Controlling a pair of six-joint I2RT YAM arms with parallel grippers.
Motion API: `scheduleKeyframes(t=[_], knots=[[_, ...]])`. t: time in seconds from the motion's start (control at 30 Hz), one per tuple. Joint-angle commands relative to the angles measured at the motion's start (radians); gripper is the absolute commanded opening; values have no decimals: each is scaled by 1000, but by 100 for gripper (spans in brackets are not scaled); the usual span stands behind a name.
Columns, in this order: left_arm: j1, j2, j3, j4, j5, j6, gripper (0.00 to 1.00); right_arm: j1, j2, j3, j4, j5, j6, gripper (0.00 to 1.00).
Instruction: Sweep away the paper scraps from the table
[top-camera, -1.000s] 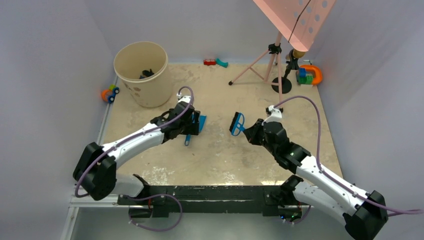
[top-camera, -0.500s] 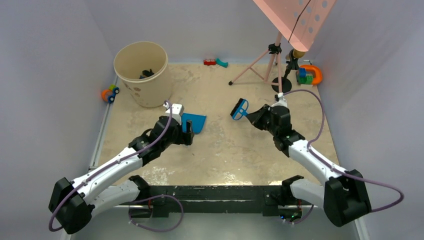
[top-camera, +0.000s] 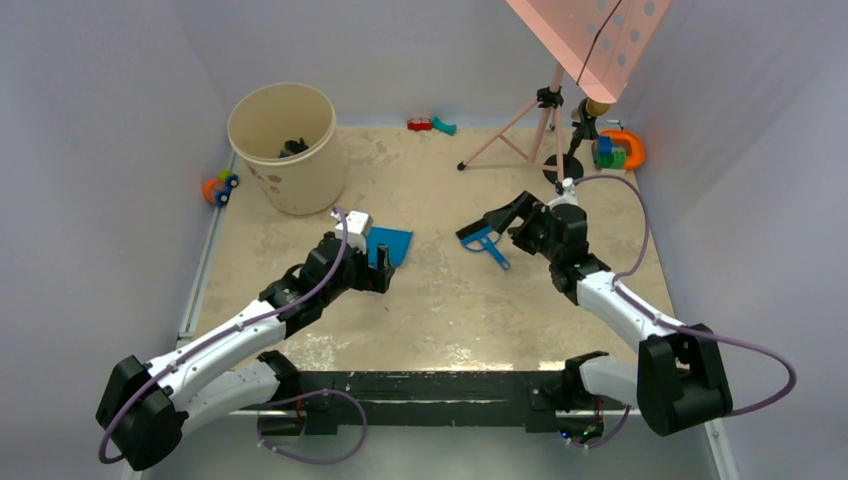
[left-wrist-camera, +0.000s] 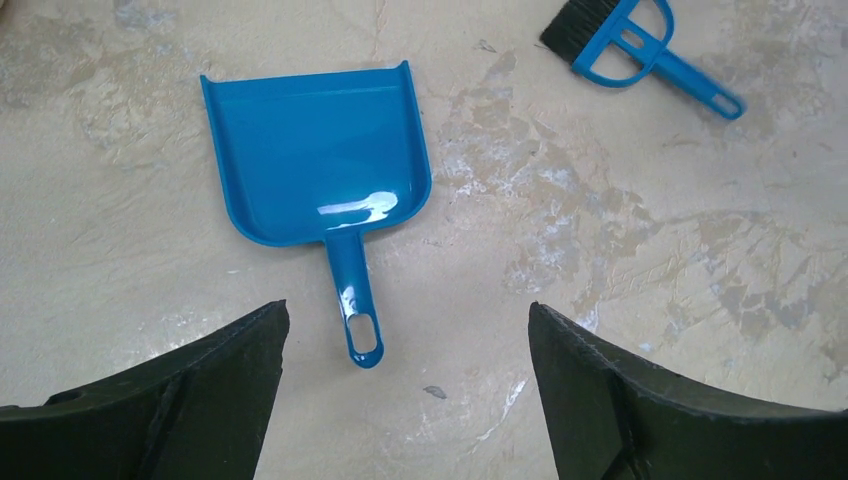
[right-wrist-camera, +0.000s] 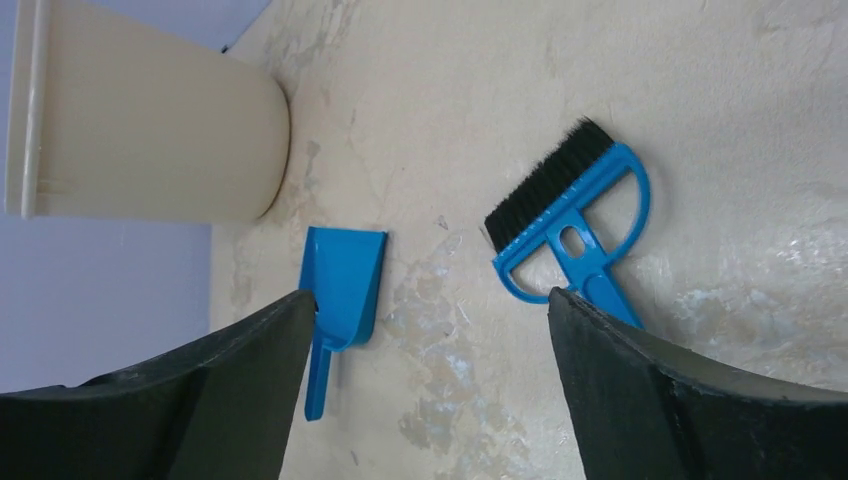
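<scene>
At the far left we see a toy car (top-camera: 220, 186) at the table's (top-camera: 430, 320) left edge, just beside a beige bin (top-camera: 300, 180). Dark crumpled bits lie at the bottom of the bin. We take them for the paper scraps (top-camera: 292, 148), though they are too small to tell apart. On the table we make out only a few tiny specks near the tools.

The left gripper (top-camera: 382, 268) hovers at the near end of the dustpan (left-wrist-camera: 315, 155), its fingers spread wide with nothing between them. The dustpan lies flat on the table, looks bare inside, and its handle points back toward that gripper without touching either finger.

Near it on the right lies the brush (right-wrist-camera: 570, 225), flat on the table, with its black bristles on the dustpan's side. The right gripper (top-camera: 508, 228) is just over it, fingers wide apart and clamped on nothing. In the right wrist view the brush handle runs behind one finger, and we cannot tell whether they touch.

At the far edge are two small blocks (top-camera: 431, 125). To their right stand a pink stand (top-camera: 545, 130) and a colourful toy (top-camera: 620, 150) in the corner.
</scene>
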Motion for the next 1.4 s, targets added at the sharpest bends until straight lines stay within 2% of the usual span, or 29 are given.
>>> scheduleKeyframes(t=[0.0,0.2,0.4,0.53,0.7,0.87,1.37], knots=[[-4,-8,-6,80,18,25,93,-2,-86,74,-78,75,-89,92],[-3,-52,-23,85,10,23,93,-2,-194,182,-257,110,-248,95],[-4,-162,-63,100,-15,16,92,-3,-382,184,-284,127,-425,98],[-2,-262,-108,112,-65,11,92,-3,-483,145,-309,152,-481,98],[-1,-370,-164,132,-91,11,92,-2,-589,88,-328,165,-513,98],[-2,-384,-171,133,-92,10,92,-2,-663,56,-348,189,-524,98],[-2,-370,-175,139,-75,16,88,-3,-684,37,-360,200,-530,99]])
